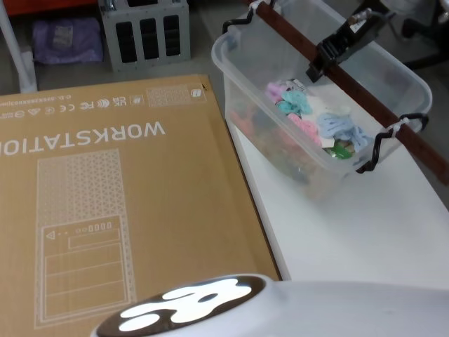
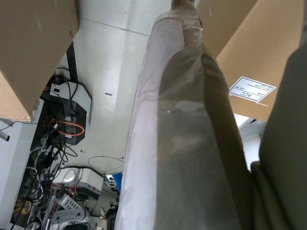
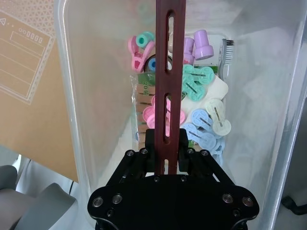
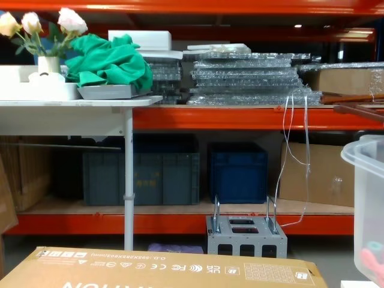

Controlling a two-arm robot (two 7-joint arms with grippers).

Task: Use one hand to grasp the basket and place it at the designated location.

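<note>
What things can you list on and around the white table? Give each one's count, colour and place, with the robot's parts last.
basket: one, clear frosted, held just above the table
bar handle: one, reddish-brown, lengthwise over the basket
small plastic pieces: many, pink, teal, blue, purple, cream, inside the basket
cardboard box: one, brown, left of the table
table: one, white, under the basket
grey rack: one, on the floor behind
right gripper: one, black, fingers shut on the bar handle

big cardboard box (image 1: 119,203) printed WORKSTATION sits left of the white table (image 1: 365,225); grey metal block (image 4: 246,236) on the floor; blue crates (image 4: 237,171) under orange shelving (image 4: 240,117)
</note>
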